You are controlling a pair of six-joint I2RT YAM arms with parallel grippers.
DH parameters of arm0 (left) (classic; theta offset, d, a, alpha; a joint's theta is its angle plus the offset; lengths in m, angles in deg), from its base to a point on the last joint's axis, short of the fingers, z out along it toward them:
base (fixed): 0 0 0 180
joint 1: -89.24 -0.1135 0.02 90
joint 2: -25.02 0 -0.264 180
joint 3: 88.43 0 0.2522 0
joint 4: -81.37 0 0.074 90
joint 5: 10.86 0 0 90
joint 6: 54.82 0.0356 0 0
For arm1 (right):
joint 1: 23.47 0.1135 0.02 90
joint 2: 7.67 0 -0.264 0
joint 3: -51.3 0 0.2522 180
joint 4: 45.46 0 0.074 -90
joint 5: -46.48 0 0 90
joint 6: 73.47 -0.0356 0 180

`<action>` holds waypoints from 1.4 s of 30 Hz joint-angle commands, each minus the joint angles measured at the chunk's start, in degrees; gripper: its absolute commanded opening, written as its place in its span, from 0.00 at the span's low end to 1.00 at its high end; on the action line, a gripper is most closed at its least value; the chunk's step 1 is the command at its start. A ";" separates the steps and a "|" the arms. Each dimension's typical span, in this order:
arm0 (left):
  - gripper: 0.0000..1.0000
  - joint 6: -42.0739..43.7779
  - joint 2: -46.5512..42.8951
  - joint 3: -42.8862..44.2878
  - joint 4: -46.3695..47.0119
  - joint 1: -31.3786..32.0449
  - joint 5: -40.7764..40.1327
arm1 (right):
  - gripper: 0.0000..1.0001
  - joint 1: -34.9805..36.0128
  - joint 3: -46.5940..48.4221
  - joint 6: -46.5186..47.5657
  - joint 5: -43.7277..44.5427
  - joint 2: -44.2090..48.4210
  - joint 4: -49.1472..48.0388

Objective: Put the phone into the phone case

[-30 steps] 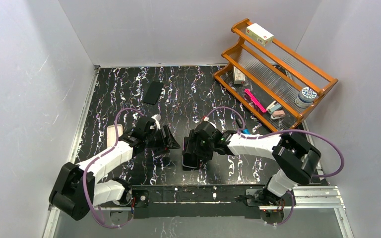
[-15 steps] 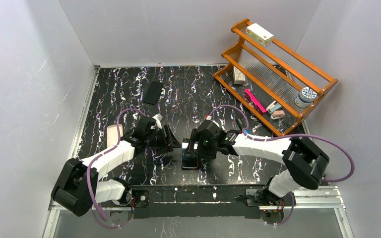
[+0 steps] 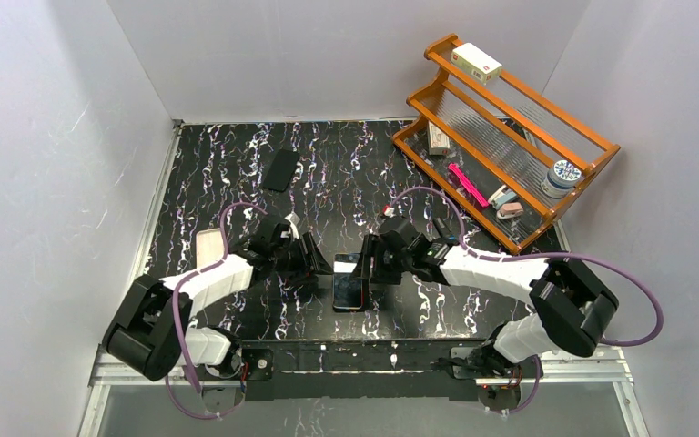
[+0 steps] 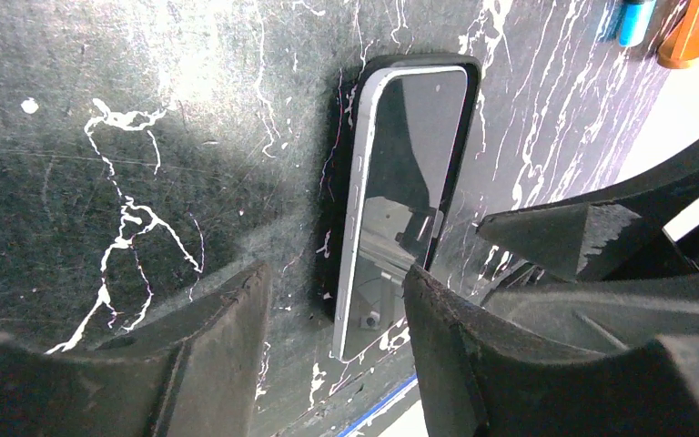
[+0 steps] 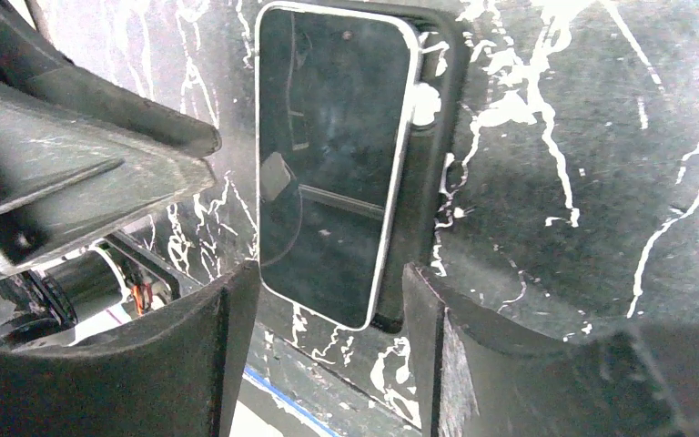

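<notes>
Marbled table [image 3: 346, 173], phone [image 3: 349, 288], wooden rack [image 3: 546, 104] beyond

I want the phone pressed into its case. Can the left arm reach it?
Likely yes: the left gripper is open right beside the phone, nothing between; the right gripper crowds the other side.

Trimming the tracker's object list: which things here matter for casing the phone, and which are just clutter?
In the job:
- phone, lying on the black case
- left claw and right claw, both open, one at each side of it

Lying about:
- flat black item at the far left
- pale flat item near the table's left edge
- wooden rack with its boxes and bits
</notes>
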 commanded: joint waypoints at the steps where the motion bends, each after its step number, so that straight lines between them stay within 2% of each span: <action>1: 0.54 -0.29 0.44 -0.59 1.62 -0.24 0.34 | 0.65 -2.82 -3.62 1.16 -6.04 1.75 -6.74; 6: 0.53 -0.83 1.97 -1.45 2.90 -0.06 0.49 | 0.58 -5.07 -6.40 0.63 -9.64 1.58 -9.64; 12: 0.52 -1.67 4.54 0.52 4.28 1.16 3.30 | 0.57 -6.46 -8.70 1.55 -12.34 1.67 -13.80; 18: 0.48 -1.70 7.14 1.96 4.27 4.28 2.80 | 0.53 -6.83 -11.60 -0.69 -13.56 0.96 -19.47; 20: 0.44 -1.66 7.76 2.21 4.36 5.03 2.09 | 0.51 -6.83 -12.18 -1.55 -13.39 0.44 -20.18; 22: 0.36 -2.09 7.94 2.22 4.59 6.13 1.03 | 0.48 -6.92 -13.31 -2.07 -12.88 -0.20 -20.76; 25: 0.33 -2.60 8.35 2.45 4.95 7.57 -0.08 | 0.47 -7.05 -14.60 -2.27 -13.09 -1.68 -22.40; 34: 0.15 -3.82 9.84 2.83 6.55 11.21 -2.19 | 0.39 -7.26 -18.22 -3.42 -15.58 -2.89 -30.07; 38: 0.15 -5.57 11.23 3.29 7.50 12.50 -2.31 | 0.39 -7.20 -19.20 -3.66 -15.82 -2.23 -32.43; 42: 0.20 -7.76 11.35 2.44 8.44 13.17 -3.53 | 0.39 -7.27 -20.28 -4.27 -16.84 -2.50 -35.03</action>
